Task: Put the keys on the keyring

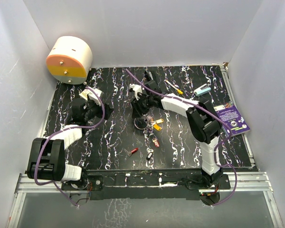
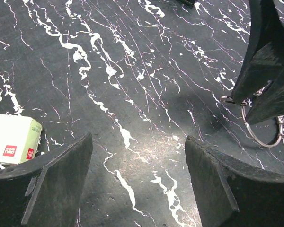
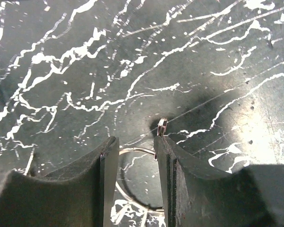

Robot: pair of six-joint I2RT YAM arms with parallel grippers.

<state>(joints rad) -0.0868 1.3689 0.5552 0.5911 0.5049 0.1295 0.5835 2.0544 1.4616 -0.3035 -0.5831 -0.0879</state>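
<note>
The keyring (image 3: pixel 135 149), a thin silver wire ring, stands tilted on the black marbled mat. Its upper arc spans the gap between my right gripper's (image 3: pixel 136 139) pads, which are part open. A small metal loop (image 3: pixel 162 126) pokes out past the right fingertip. In the left wrist view the keyring (image 2: pixel 261 143) sits under the right fingers (image 2: pixel 262 71). The keys lie loose in front of it: yellow (image 1: pixel 157 124), pink (image 1: pixel 155 141), red (image 1: pixel 132 152) and black (image 1: pixel 149 154). My left gripper (image 2: pixel 138 139) is open over bare mat, left of the ring.
A white and orange drum (image 1: pixel 69 59) stands at the back left. A white stick with a yellow tip (image 1: pixel 173 87), a teal piece (image 1: pixel 203 90) and a purple card (image 1: pixel 232 118) lie at the back right. A white-green box (image 2: pixel 14 139) lies beside my left fingers.
</note>
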